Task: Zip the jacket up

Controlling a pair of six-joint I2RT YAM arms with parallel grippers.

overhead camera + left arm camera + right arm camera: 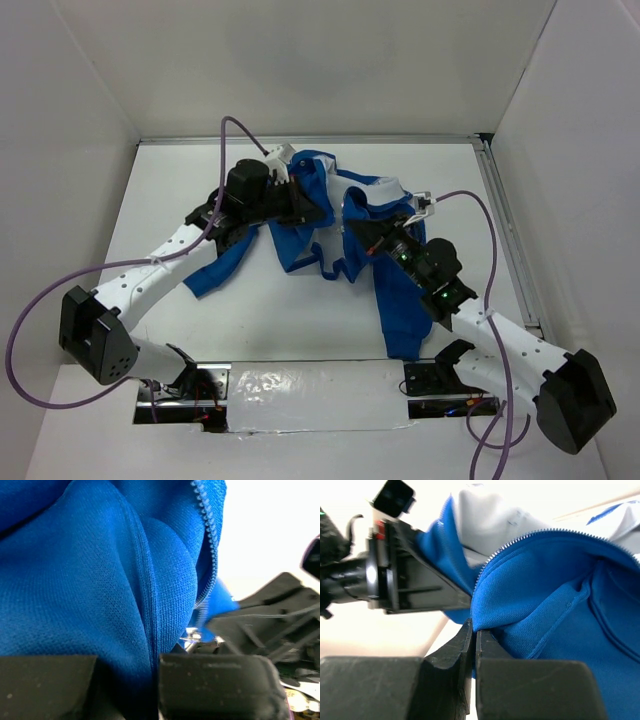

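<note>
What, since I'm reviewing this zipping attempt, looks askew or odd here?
The jacket lies crumpled and twisted, front open, white lining showing, one sleeve trailing toward the near edge of the table. Its zipper teeth are unjoined. Both the left gripper and right gripper pinch bunched fabric.

bright, even light comes from overhead; the white worktop (pixel 250 330) and the walls bounce it around, so shadows under the arms and the jacket (pixel 300 235) stay soft and pale. a shiny strip (pixel 300 385) at 6 o'clock throws patchy glare. from the left wrist the blue weave is crisp mid-frame, the left hand (pixel 127 675) at 6 o'clock is a dark blur, and 2 o'clock is blown out white. from the right wrist the right hand (pixel 474 650) is soft, the background is washed out, and 9 o'clock is hazy.
</note>
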